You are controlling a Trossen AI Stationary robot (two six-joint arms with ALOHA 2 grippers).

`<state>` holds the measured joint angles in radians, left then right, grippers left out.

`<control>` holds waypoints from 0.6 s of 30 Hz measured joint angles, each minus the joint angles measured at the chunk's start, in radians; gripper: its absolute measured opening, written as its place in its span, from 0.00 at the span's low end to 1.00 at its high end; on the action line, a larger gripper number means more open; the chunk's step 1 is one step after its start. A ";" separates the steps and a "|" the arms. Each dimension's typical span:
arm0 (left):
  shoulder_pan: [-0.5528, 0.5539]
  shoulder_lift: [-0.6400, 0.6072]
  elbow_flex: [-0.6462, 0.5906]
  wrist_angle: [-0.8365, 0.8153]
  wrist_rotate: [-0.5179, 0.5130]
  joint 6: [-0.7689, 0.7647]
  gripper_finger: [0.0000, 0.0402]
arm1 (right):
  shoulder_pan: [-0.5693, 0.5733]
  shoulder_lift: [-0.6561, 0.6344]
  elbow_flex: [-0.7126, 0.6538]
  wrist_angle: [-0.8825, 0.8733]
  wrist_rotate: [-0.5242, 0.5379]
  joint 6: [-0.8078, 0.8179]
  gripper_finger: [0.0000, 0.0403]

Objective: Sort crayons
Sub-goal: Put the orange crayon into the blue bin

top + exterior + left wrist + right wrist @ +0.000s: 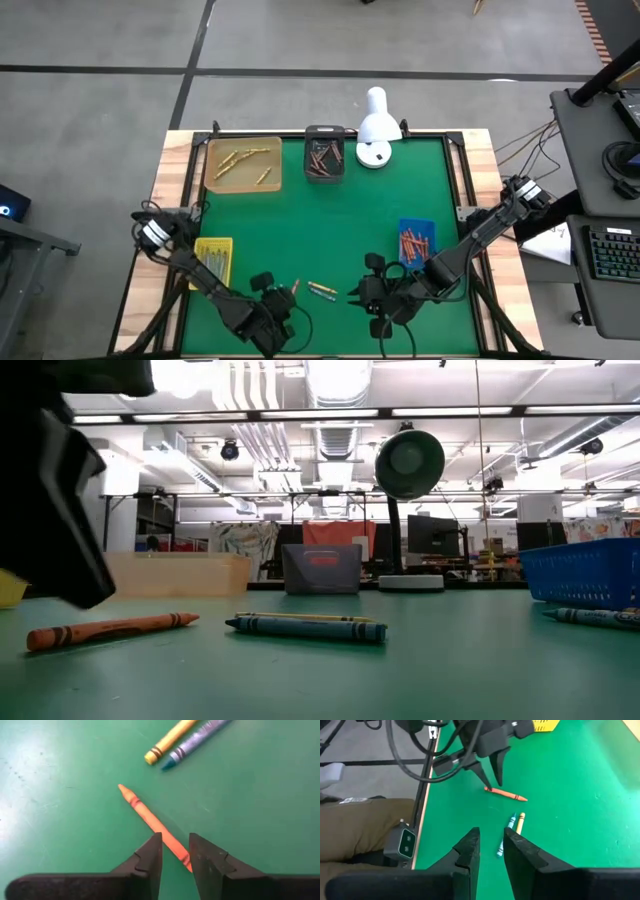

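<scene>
Near the counter's front edge, the orange crayon (155,823) is straddled at its blunt end by the left gripper (175,851), jaws slightly spread and nothing pinched, its long axis running diagonally away, while the right gripper (490,845), also slightly parted, is farther off.

Both arms are seen extended low toward the near edge of the surface. The left claw (283,306) is held with its fingers (150,857) slightly parted. The right claw (368,297) is angled toward the left one, fingers (467,851) narrowly apart, nothing gripped.
</scene>
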<state>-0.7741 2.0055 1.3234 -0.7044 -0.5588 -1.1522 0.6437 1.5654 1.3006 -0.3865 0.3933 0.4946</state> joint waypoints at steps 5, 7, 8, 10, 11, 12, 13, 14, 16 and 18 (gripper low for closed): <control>-0.030 0.007 -0.003 0.010 -0.054 -0.031 0.27 | 0.000 0.000 0.000 0.000 0.000 0.006 0.17; -0.036 0.007 -0.008 0.012 -0.082 -0.047 0.29 | 0.000 0.000 0.000 0.000 0.000 0.006 0.17; -0.036 0.007 -0.009 0.014 -0.089 -0.051 0.30 | 0.000 0.000 0.000 0.000 0.000 0.006 0.17; -0.036 0.007 -0.014 0.020 -0.106 -0.060 0.32 | 0.000 0.000 0.000 0.000 0.000 0.005 0.18; -0.036 0.007 -0.016 0.021 -0.110 -0.061 0.32 | 0.000 0.000 0.000 0.000 0.001 0.005 0.18; -0.035 0.007 -0.017 0.023 -0.112 -0.059 0.33 | 0.000 0.000 0.000 0.000 0.001 0.005 0.18; -0.035 0.007 -0.018 0.026 -0.116 -0.054 0.33 | 0.000 0.000 0.000 0.000 0.002 0.005 0.19; -0.035 0.007 -0.022 0.030 -0.121 -0.053 0.33 | 0.000 0.000 0.000 0.000 0.002 0.005 0.19; -0.035 0.007 -0.030 0.031 -0.134 -0.052 0.34 | 0.000 0.000 -0.001 0.000 0.002 0.005 0.18; -0.034 0.007 -0.034 0.036 -0.142 -0.053 0.34 | 0.000 0.006 -0.002 0.001 0.003 0.004 0.18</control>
<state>-0.8083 2.0125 1.2891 -0.6688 -0.7006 -1.2053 0.6437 1.5709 1.2991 -0.3854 0.3959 0.4989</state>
